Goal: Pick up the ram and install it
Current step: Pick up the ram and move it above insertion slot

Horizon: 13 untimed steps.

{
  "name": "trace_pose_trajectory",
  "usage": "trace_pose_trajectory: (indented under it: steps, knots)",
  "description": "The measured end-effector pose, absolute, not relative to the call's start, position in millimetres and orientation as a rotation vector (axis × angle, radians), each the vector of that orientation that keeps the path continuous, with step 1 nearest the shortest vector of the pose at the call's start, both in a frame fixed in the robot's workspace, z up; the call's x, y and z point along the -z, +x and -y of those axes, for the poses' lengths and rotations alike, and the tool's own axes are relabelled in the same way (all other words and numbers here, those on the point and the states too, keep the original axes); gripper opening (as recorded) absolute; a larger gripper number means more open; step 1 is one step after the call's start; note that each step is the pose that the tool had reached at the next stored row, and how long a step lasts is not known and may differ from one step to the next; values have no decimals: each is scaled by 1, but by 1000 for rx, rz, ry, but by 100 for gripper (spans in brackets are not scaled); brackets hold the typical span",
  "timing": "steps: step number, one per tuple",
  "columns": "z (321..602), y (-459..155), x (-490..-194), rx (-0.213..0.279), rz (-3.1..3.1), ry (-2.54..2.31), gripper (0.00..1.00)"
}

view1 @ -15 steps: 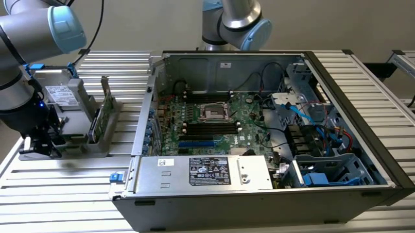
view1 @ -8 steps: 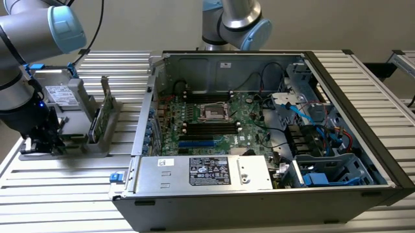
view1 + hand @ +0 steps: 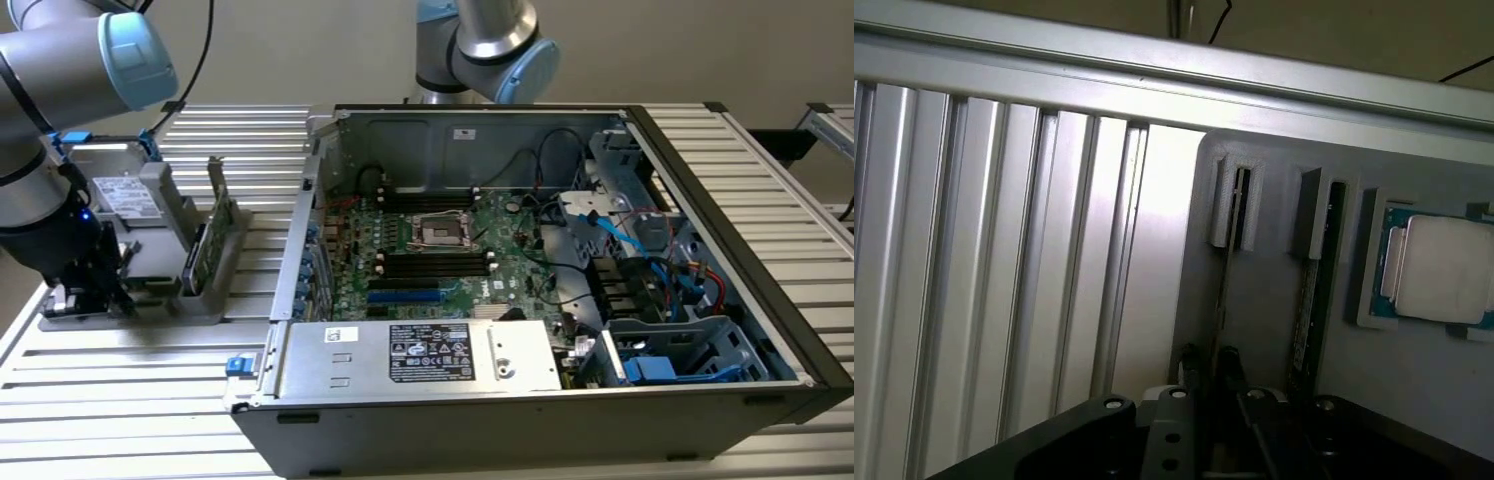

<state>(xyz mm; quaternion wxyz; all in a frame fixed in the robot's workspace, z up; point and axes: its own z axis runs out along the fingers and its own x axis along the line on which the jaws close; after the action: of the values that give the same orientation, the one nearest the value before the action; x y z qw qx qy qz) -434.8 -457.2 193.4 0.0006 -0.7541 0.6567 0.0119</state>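
Observation:
The ram is a thin stick seen edge-on, standing in a slot of the grey holder. My gripper straddles its near end from above. A second stick stands in the neighbouring slot, beside a square silver processor chip. In the exterior view my gripper is low over the holder at the exterior view's left, and a green stick stands on edge in that holder. The open computer case with its motherboard and dark memory slots lies to the exterior view's right.
The holder and case rest on a ribbed aluminium table. A table-edge rail runs beyond the holder. A second robot arm stands behind the case. The case walls, power supply and cables crowd around the motherboard.

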Motion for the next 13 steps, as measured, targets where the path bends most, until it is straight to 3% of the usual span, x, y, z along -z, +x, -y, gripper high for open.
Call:
trace_pose_trajectory:
  steps: [3, 13]
  knots:
    - [457, -435, -193, -37, -2062, -2368, 14]
    - [457, -435, -193, -37, -2062, -2368, 14]
